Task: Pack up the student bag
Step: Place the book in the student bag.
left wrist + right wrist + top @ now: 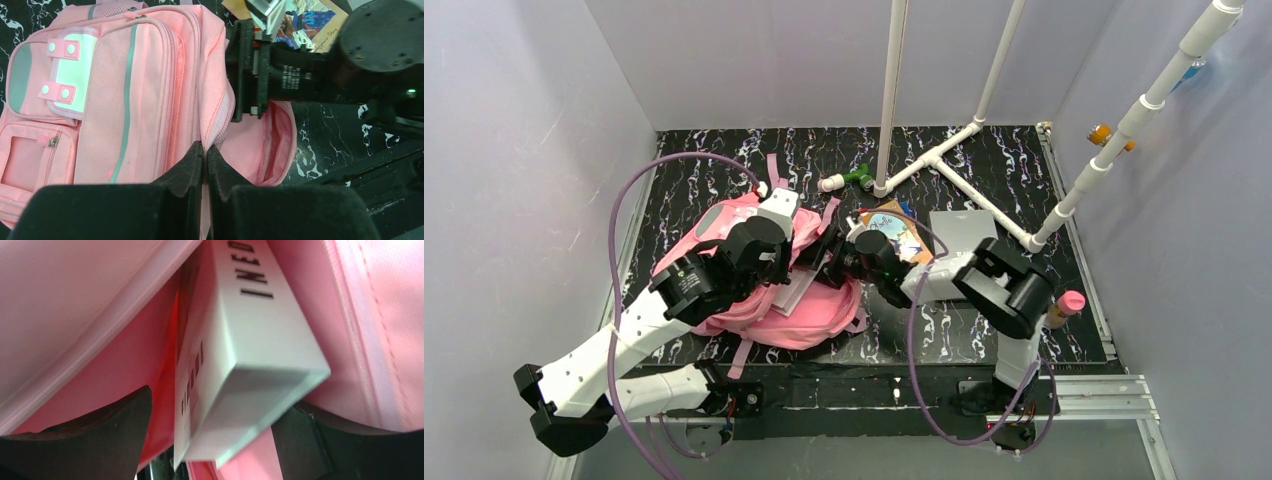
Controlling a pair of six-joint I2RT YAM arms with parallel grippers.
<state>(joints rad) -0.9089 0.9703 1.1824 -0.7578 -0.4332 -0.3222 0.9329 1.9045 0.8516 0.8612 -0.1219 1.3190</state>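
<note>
The pink student bag (824, 320) lies flat left of the table's middle, its front pockets and grey strip showing in the left wrist view (125, 100). My left gripper (205, 150) is shut on the zipper edge of the bag's main opening and holds it up. My right gripper (220, 405) reaches into that opening, as the left wrist view (245, 70) shows. Its jaws stand wide apart inside the pink lining (75, 300). A white box with black lettering (240, 355) lies tilted between them, with a gap on the left finger's side.
A picture book (899, 232) and a grey flat item (962, 232) lie right of the bag. A pink-capped bottle (1064, 305) stands at the right edge. A white pipe frame (944, 155) and a small green piece (861, 177) are at the back.
</note>
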